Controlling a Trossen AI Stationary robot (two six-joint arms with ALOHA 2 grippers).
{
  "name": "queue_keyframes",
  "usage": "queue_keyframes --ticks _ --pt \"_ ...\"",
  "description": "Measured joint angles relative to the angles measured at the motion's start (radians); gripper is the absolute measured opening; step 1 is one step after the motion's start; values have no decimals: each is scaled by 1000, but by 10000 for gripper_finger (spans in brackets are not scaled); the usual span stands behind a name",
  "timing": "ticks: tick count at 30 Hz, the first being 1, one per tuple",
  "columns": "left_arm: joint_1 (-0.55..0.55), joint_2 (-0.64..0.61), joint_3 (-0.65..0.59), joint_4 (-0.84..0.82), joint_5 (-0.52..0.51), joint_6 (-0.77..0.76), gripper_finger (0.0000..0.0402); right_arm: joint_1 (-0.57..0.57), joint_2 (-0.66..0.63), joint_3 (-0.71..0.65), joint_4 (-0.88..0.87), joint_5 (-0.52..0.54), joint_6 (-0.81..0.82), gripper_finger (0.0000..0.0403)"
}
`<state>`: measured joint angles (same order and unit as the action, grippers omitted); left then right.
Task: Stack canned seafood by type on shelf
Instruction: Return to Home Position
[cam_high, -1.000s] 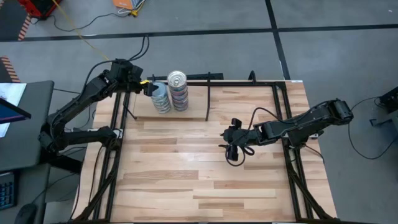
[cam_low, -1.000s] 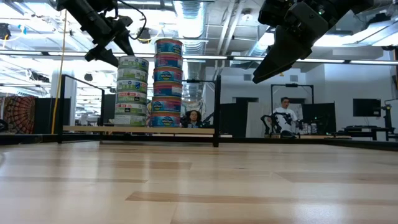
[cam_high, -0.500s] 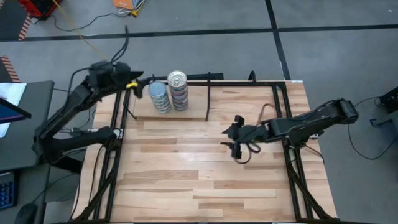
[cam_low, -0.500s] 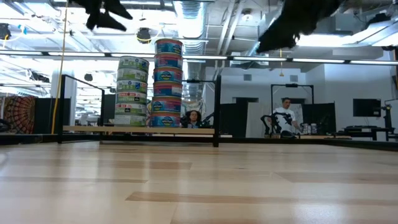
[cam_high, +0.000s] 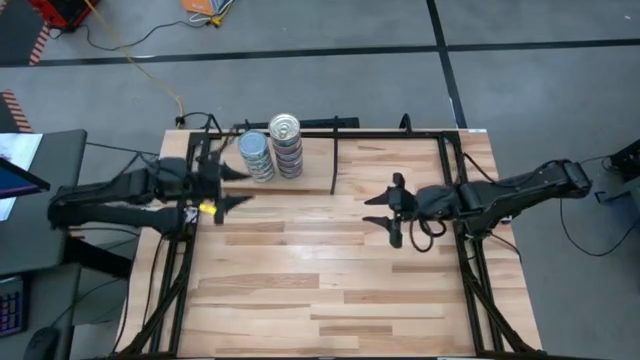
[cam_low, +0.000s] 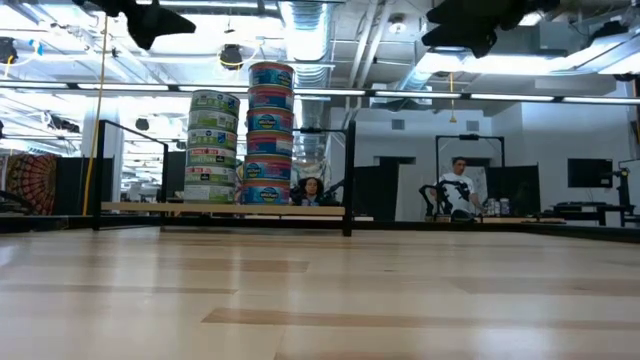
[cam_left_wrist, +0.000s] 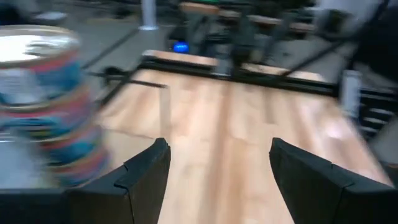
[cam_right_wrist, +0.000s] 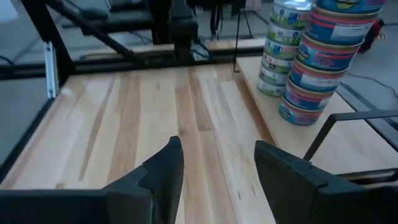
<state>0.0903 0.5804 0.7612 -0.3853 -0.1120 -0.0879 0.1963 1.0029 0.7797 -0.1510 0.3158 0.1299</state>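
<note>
Green tin stack (cam_high: 257, 157) beside taller pink-blue stack (cam_high: 286, 147) — upright on the shelf (cam_high: 312, 172).

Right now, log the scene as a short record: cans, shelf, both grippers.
green stack: on the shelf, the shorter of the two
pink stack: on the shelf beside the green stack, taller, pull-tab top
shelf: at the table's far edge, left part; holds both stacks
left gripper: open, empty, at the table's left edge near the shelf
right gripper: open, empty, above the table's right half
cans off the shelf: none in view
</note>
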Motion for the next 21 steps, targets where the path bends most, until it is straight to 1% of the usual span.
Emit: queue_keyframes --ticks 3,8,10,13,16,18,21 --pt "-69 -26 -43 9 38 -5 264 0 -53 -76 87 0 1 223" --pt "-138 -31 -92 42 63 -97 264 0 -145 -203 228 0 -14 223" --pt "-159 -31 -106 33 64 -90 264 0 -181 -258 260 0 -23 223" --pt "-194 -32 -136 73 66 -37 264 0 -238 -324 307 -1 -27 223" --pt "-220 -34 -181 168 58 2 264 0 -307 -357 307 0 -26 223" --pt "-231 -41 -202 200 53 15 264 0 -360 -372 303 -1 -26 223" --pt "-245 -47 -222 237 29 27 264 0 -446 -386 251 0 -22 223"
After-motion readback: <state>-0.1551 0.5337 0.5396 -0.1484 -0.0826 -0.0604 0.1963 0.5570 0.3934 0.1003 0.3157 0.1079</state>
